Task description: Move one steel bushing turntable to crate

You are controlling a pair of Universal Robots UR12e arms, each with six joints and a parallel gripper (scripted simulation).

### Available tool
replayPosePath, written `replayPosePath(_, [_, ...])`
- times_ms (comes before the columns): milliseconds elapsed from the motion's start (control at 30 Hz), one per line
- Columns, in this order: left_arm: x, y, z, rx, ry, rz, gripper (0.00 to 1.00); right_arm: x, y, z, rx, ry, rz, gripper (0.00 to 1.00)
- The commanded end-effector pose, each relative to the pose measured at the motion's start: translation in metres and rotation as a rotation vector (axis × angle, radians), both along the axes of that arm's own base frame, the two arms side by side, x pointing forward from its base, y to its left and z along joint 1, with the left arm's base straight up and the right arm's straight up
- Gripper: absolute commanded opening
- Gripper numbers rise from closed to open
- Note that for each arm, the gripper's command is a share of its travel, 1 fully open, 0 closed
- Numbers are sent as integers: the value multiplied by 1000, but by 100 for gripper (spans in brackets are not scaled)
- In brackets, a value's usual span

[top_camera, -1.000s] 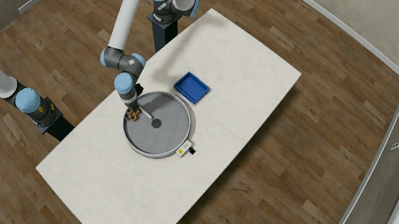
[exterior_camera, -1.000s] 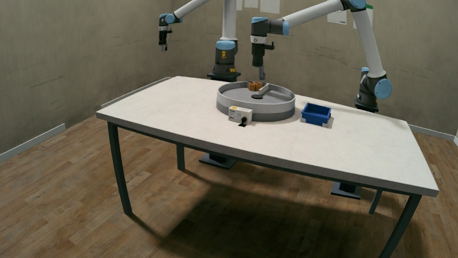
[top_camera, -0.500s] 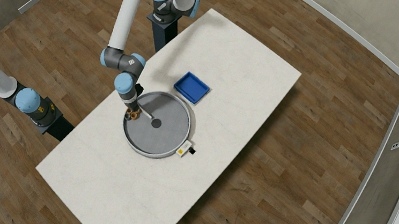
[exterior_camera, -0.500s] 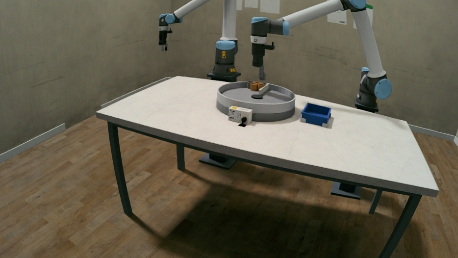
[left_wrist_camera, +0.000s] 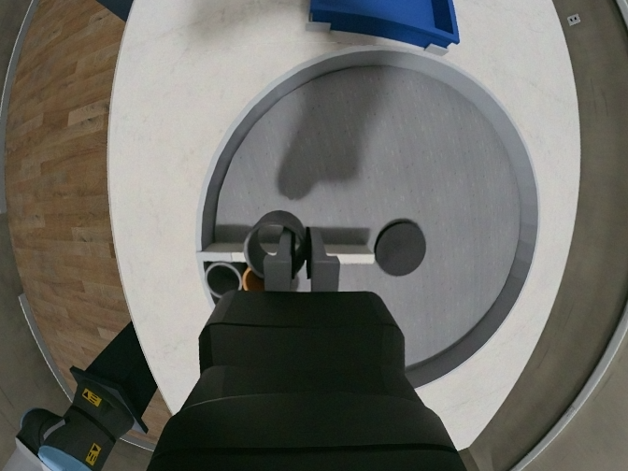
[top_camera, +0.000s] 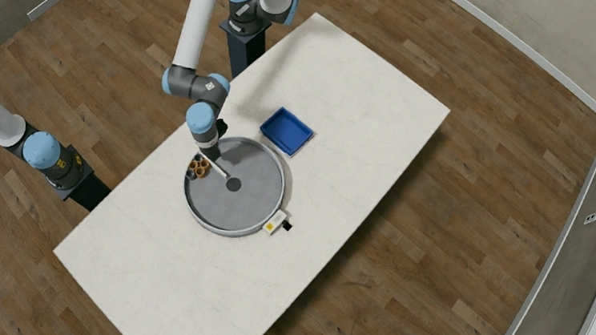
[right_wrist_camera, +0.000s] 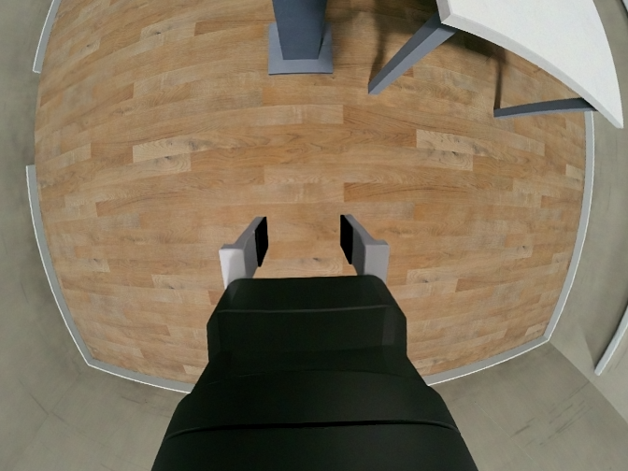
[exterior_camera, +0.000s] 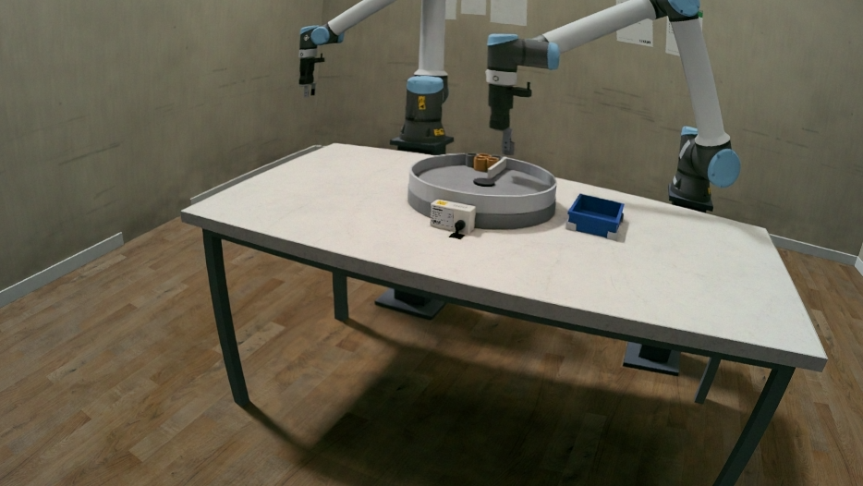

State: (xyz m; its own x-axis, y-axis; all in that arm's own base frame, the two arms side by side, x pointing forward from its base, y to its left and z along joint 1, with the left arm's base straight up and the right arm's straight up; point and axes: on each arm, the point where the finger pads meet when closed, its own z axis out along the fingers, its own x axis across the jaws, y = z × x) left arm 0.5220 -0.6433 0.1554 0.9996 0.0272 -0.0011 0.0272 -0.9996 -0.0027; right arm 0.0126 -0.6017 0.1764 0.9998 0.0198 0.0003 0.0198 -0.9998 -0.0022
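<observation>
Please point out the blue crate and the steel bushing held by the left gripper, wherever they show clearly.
blue crate (top_camera: pixel 287 131) (exterior_camera: pixel 596 220) (left_wrist_camera: pixel 378 22): top, its floor; exterior and left wrist, its near wall.
steel bushing (left_wrist_camera: pixel 249 248): left wrist, its rim.

Soft overhead light, dark shadow under the table, curved edges in 2 wrist views.

steel bushing: grey open ring, raised, wall pinched by left gripper | other bushings: orange and grey, seemingly upright, on turntable, grey, round, rimmed | crate: blue, level, within pale corner guides
</observation>
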Motion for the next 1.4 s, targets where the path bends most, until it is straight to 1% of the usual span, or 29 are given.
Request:
replayPosePath(0, [20, 56, 2, -4, -2, -2, 0, -1, -2, 1, -2, 0, 0, 100])
replayPosePath(333, [43, 127, 2, -4, -2, -2, 0, -1, -2, 1, -2, 0, 0, 100])
replayPosePath(400, [43, 127, 2, -4, -2, -2, 0, -1, -2, 1, -2, 0, 0, 100])
replayPosePath(500, [55, 162, 2, -4, -2, -2, 0, -1, -2, 1, -2, 0, 0, 100])
replayPosePath(667, [66, 195, 2, -4, -2, -2, 0, -1, -2, 1, -2, 0, 0, 100])
replayPosePath(900, [84, 247, 2, -4, -2, -2, 0, -1, -2, 1, -2, 0, 0, 100])
replayPosePath(967, [84, 247, 2, -4, -2, -2, 0, -1, -2, 1, -2, 0, 0, 100])
replayPosePath(1167, [97, 289, 2, -4, -2, -2, 0, -1, -2, 1, -2, 0, 0, 100])
replayPosePath(1367, [104, 309, 2, -4, -2, -2, 0, -1, -2, 1, -2, 0, 0, 100])
